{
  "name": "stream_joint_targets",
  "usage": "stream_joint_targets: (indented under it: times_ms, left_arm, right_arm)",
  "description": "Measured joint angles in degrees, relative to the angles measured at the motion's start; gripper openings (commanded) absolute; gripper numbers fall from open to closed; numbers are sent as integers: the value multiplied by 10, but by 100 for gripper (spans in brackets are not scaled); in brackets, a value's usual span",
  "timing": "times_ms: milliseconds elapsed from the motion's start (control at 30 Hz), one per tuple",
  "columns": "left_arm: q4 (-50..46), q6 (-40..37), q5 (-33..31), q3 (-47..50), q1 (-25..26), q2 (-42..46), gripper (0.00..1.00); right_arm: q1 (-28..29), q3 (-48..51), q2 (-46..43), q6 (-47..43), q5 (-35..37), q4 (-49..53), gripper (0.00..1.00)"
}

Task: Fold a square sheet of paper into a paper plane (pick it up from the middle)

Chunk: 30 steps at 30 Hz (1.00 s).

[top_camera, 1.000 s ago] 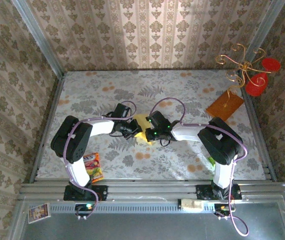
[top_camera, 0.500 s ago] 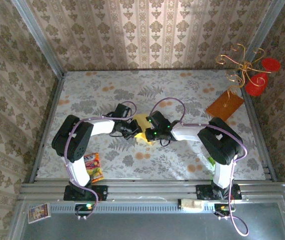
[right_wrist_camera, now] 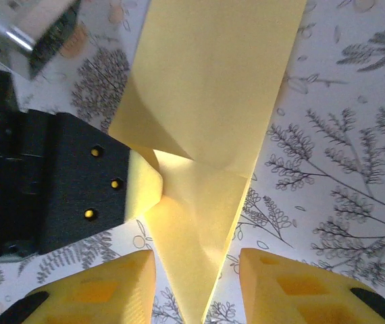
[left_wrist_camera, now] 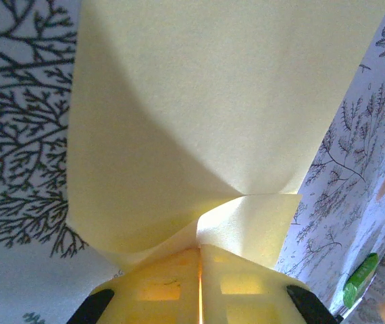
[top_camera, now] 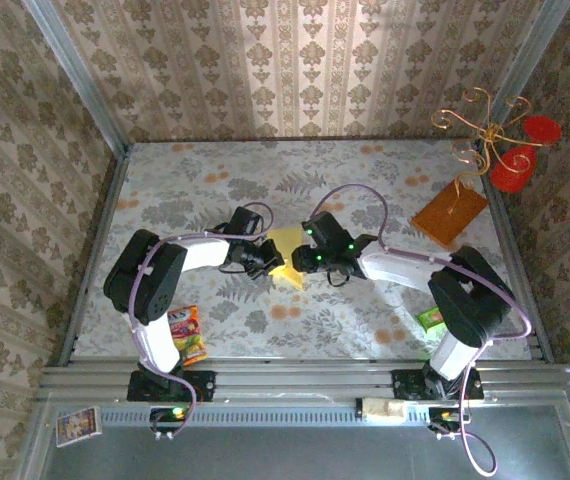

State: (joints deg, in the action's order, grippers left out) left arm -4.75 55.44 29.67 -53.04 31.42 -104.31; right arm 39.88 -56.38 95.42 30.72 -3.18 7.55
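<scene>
The square sheet of paper [top_camera: 285, 246] is pale yellow and folded into a narrow, pointed, dart-like paper plane shape; it lies mid-table between both arms. My left gripper [top_camera: 268, 264] is shut on a fold of the paper [left_wrist_camera: 199, 121], whose flap curls up from its closed pads [left_wrist_camera: 172, 283]. My right gripper [top_camera: 301, 260] is open. In the right wrist view the paper's pointed end [right_wrist_camera: 199, 250] lies between my right gripper [right_wrist_camera: 197, 287] fingers without touching them. The left gripper's pad [right_wrist_camera: 145, 187] pinches the paper from the left there.
An orange-brown board [top_camera: 449, 212] leans at the back right beside a gold wire stand with red discs [top_camera: 510, 150]. A snack packet [top_camera: 187, 333] lies by the left base, a green packet [top_camera: 431, 319] by the right arm. Patterned walls enclose the table.
My right gripper has opened and let go of the paper, and the right arm's elbow has swung out to the right. My left gripper has stayed shut on the paper.
</scene>
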Motion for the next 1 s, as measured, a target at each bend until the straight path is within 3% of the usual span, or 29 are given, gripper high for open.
stream_joint_targets:
  times_ms: [167, 300, 633, 1000]
  left_arm:
    - [-2, -1, -1, -1, 0, 0, 9]
    - [-5, -2, -2, -3, 0, 0, 8]
    - [-5, -2, -2, -3, 0, 0, 9]
    - [-5, -2, 0, -3, 0, 0, 9]
  right_arm:
    - [-2, 6, -6, 3, -37, 5, 15]
    - [2, 6, 6, 5, -78, 4, 9]
    - [18, -20, 65, 3, -122, 4, 7]
    - [18, -62, 113, -3, -125, 4, 6]
